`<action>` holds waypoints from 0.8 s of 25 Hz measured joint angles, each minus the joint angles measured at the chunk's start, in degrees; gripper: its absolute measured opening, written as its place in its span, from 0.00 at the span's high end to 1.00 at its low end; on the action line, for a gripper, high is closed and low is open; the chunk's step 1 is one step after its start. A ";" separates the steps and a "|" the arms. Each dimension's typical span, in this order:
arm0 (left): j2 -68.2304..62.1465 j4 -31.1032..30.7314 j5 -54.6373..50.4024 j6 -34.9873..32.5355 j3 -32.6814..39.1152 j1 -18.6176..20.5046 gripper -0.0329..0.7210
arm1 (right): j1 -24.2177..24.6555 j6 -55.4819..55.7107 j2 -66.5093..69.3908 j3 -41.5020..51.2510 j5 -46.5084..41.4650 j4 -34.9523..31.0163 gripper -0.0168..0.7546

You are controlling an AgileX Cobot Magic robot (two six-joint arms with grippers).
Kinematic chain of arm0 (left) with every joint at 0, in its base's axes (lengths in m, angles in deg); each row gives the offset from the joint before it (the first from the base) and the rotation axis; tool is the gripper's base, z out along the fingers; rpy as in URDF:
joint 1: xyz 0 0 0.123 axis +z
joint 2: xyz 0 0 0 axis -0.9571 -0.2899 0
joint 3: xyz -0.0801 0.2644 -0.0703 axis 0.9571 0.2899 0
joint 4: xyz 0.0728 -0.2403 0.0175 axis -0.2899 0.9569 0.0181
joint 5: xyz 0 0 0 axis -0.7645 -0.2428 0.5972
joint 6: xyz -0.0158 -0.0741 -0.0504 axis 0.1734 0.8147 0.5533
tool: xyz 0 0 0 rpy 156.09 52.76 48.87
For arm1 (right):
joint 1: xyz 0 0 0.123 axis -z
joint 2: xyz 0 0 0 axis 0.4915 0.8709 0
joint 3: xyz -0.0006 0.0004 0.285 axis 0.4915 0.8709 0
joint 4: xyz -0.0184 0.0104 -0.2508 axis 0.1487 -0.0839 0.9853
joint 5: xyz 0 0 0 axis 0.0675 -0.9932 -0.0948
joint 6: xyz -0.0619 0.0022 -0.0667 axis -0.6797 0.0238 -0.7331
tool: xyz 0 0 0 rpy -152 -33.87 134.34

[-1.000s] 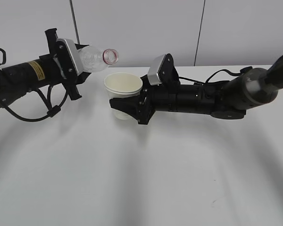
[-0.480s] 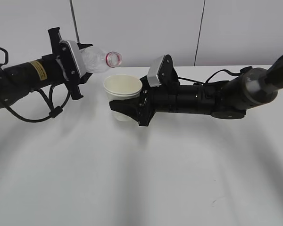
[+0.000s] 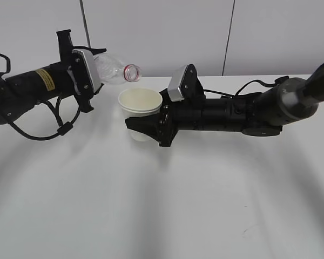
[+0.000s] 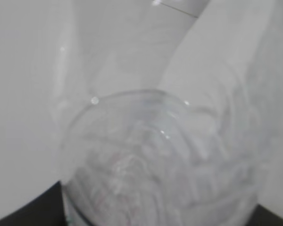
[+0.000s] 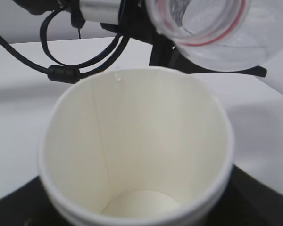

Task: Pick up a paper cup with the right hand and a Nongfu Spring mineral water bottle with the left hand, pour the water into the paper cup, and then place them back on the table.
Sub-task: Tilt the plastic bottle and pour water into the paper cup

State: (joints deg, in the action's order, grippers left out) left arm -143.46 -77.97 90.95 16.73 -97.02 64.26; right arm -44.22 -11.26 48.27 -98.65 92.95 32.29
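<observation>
- Left tool (image 3: pixel 81 73) clenched on bottle (image 3: pixel 114 72), tipped, its mouth just above cup (image 3: pixel 140 102) rim.
- Right tool (image 3: pixel 146 125) clenched on cup, upright, raised off desk (image 3: pixel 162 205).

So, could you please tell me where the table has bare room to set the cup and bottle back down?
The whole near half of the table is bare, apart from a small dark scratch. It is crowded at the back: the paper cup in the right pincer, and the bottle in the left pincer tilted over it.

Even bright light, blurred wrist views
</observation>
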 joint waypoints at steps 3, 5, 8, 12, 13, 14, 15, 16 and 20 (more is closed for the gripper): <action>0.00 1.38 0.16 -2.11 0.00 0.00 0.46 | 0.00 0.00 0.00 0.00 0.00 0.62 0.35; 0.00 1.62 0.42 -2.49 0.00 0.00 0.46 | 0.00 0.00 0.00 0.00 -0.09 0.72 0.35; 0.00 2.06 1.50 -2.72 0.00 0.00 0.46 | 0.00 0.00 0.00 0.00 -0.77 0.76 0.35; 0.00 2.72 3.53 -2.98 0.00 0.00 0.46 | 0.00 0.00 0.00 0.00 -2.17 -0.28 0.35; 0.00 2.72 3.53 -3.00 0.00 0.00 0.46 | 0.00 0.00 0.00 0.00 -2.41 -1.10 0.35; 0.00 2.72 3.53 -3.00 0.00 0.00 0.46 | 0.00 0.00 0.00 0.00 -2.59 -1.80 0.35; 0.00 2.72 3.53 -3.00 0.00 0.00 0.46 | 0.00 0.00 0.00 0.00 -2.72 -2.37 0.35; 0.00 2.72 3.53 -3.00 0.00 0.00 0.46 | 0.00 0.00 0.00 0.00 -2.84 -2.60 0.35; 0.00 2.72 3.35 -4.21 0.00 0.00 0.46 | 0.00 0.00 0.00 0.00 -2.82 -3.05 0.35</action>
State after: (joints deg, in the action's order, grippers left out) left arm -143.46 -75.25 94.30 12.51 -97.02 64.26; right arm -44.22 -11.26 48.27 -98.65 90.13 29.25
